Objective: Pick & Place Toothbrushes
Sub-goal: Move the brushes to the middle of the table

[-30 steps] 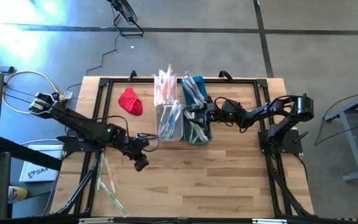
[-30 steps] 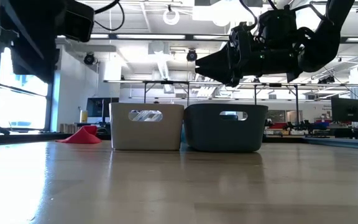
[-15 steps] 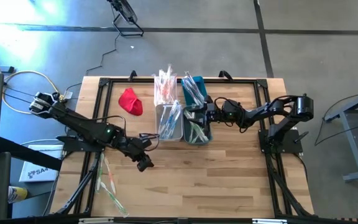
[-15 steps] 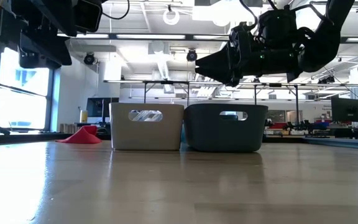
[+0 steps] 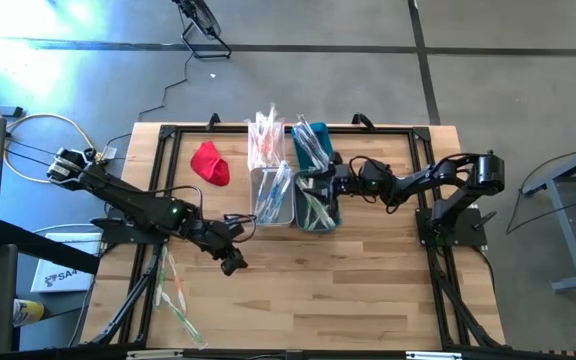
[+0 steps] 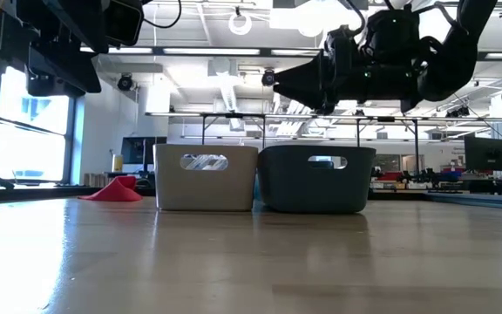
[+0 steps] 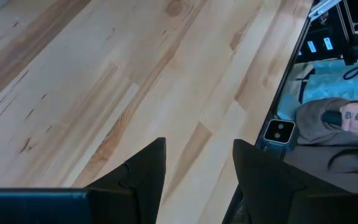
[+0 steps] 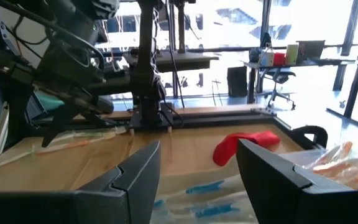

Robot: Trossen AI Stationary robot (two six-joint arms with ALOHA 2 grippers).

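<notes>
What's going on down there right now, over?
Left end effector open, empty, over bare table. Right end effector open, empty, above the teal bin. Toothbrushes in the bins, a few loose at the table's left edge. Nothing in the way.

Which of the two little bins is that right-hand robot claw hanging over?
The dark teal bin, the one on the right of the pair. The right gripper hovers above it with open, empty jaws; the white bin beside it has no arm over it.

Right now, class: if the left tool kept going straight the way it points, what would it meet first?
The left tool, open and empty, points down at bare wooden tabletop; that is probably what it meets first.
</notes>
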